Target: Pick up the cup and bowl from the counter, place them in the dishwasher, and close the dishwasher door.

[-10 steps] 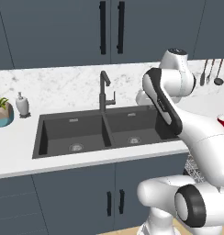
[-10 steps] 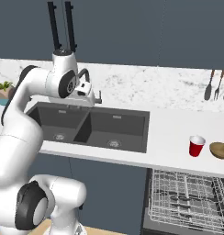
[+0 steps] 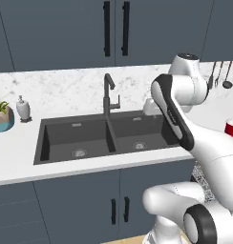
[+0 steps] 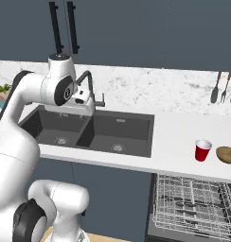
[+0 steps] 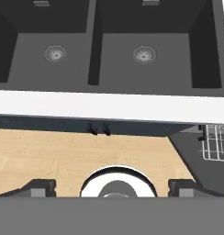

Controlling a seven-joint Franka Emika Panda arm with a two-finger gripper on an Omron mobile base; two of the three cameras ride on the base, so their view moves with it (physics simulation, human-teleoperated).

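The fingers (image 5: 112, 188) are spread wide and hold nothing, poised in front of the double sink (image 5: 114, 46). The cup (image 4: 202, 150) stands upright on the white surface (image 4: 174, 137) right of the sink, with the bowl (image 4: 226, 154) just beside it (apart, not touching). Below them, the dishwasher (image 4: 195, 208) stands open, white rack exposed.

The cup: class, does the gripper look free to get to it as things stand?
Probably yes: the cup stands alone on the counter, beside the bowl, nothing over it. The gripper sits in front of the sink, well aside.
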